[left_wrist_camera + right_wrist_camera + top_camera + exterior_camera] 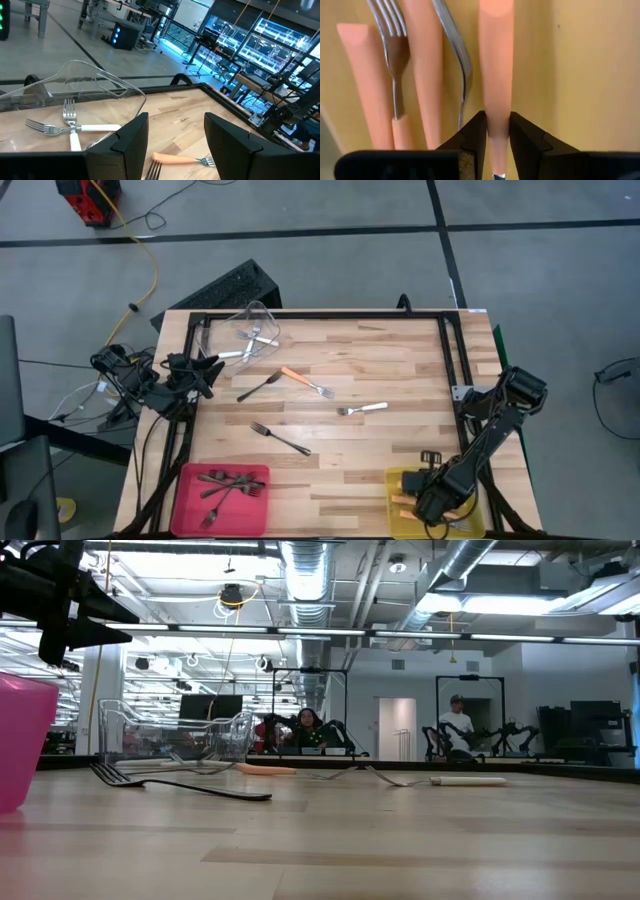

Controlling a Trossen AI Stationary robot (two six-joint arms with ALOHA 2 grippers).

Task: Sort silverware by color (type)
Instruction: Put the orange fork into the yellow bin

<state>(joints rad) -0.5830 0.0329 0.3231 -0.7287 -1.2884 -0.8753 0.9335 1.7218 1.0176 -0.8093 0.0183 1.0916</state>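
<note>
Wooden table (400,365), four forks lying loose mid-surface. Item: orange-handled fork (496,65), which we are lowering into our yellow bin (398,480) at five o'clock to join its matching kind; right gripper (497,134) is pinching its handle, jaws narrow. Left gripper (176,145), nine o'clock, is gaping empty beside the clear bin (256,315).
</note>
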